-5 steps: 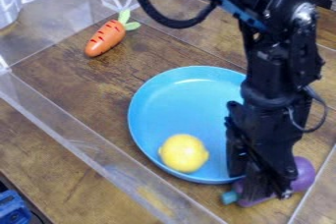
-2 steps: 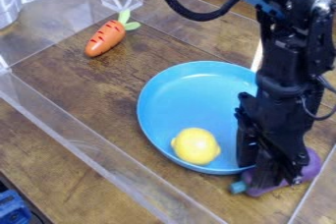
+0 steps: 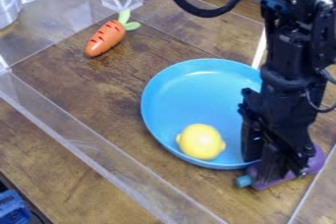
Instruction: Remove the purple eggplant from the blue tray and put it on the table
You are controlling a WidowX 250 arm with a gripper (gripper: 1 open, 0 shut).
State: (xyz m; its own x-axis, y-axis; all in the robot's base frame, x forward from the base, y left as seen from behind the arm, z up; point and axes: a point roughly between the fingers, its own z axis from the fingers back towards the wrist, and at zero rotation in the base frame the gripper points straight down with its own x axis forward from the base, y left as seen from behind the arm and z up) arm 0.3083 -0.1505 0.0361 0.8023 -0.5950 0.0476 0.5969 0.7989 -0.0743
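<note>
A carrot (image 3: pixel 105 35) is lying near the table's (image 3: pixel 79 90) far left corner, well apart from everything else. The blue tray (image 3: pixel 197 90) is sitting toward the near right, with a lemon (image 3: pixel 201 141) resting inside by its near rim. Just right of the lemon, the gripper (image 3: pixel 273 174) is pointing straight down at the tray's near right rim, its jaws clamping the eggplant (image 3: pixel 309 162), whose purple body is peeking out beyond the rim, with a bit of teal stem showing low beside the fingers.
</note>
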